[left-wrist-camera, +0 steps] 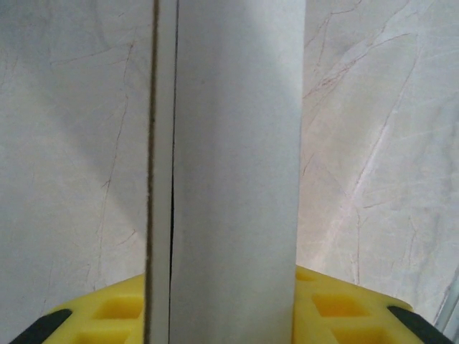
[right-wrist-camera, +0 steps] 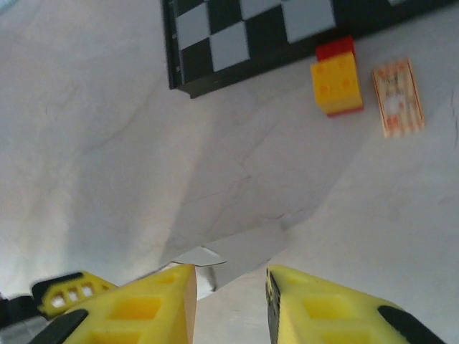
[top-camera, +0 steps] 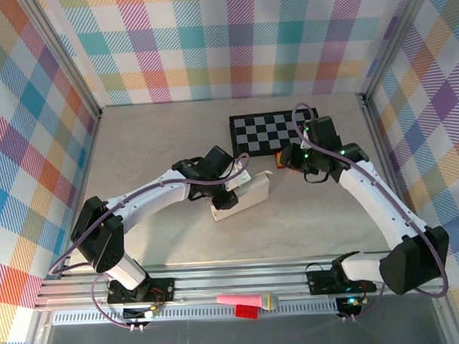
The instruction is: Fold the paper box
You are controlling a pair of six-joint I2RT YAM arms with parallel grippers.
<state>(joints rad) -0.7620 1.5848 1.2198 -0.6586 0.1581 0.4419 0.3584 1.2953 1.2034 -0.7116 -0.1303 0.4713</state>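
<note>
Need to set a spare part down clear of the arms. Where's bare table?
The far-left patch between the left wall and the checkerboard mat is bare. So is the near-centre strip between left arm and right arm, ahead of the rail. Crowded: mid-table, where the left end effector grips the paper box, and the right end effector by the yellow-and-red block.

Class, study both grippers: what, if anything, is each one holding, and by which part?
The left gripper clamps the white thin-cardboard paper box across its near end, with the rest of the box standing clear. The right gripper is open and holds nothing.
</note>
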